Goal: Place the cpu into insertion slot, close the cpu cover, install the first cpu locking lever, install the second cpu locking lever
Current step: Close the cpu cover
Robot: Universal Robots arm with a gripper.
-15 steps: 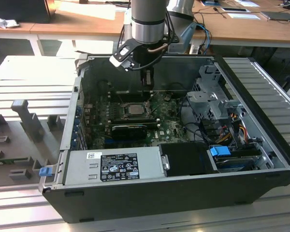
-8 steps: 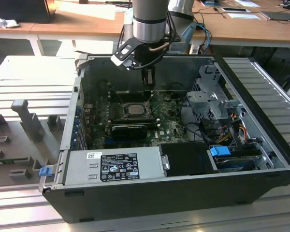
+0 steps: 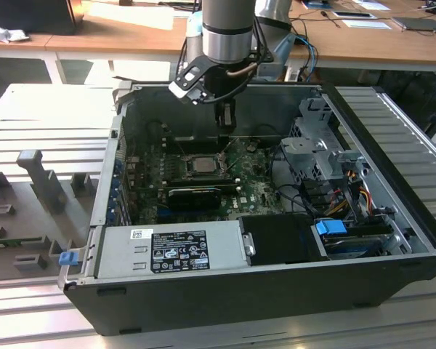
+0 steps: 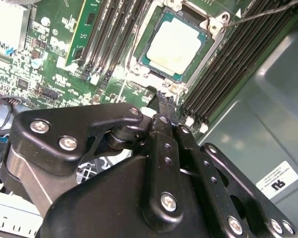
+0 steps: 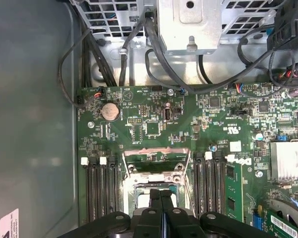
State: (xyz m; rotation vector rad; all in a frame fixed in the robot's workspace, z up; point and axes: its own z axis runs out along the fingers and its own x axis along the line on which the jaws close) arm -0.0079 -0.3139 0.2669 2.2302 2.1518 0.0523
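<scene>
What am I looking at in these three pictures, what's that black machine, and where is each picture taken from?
That is a robot arm reaching into an open computer case. One picture comes from a camera off the arm; both wrist views come from cameras on the arm, looking past its black hand. The green motherboard lies inside the case. The pale square cpu sits in the insertion slot. The hand is shut, holds nothing, and its tip is near the slot's edge.
</scene>
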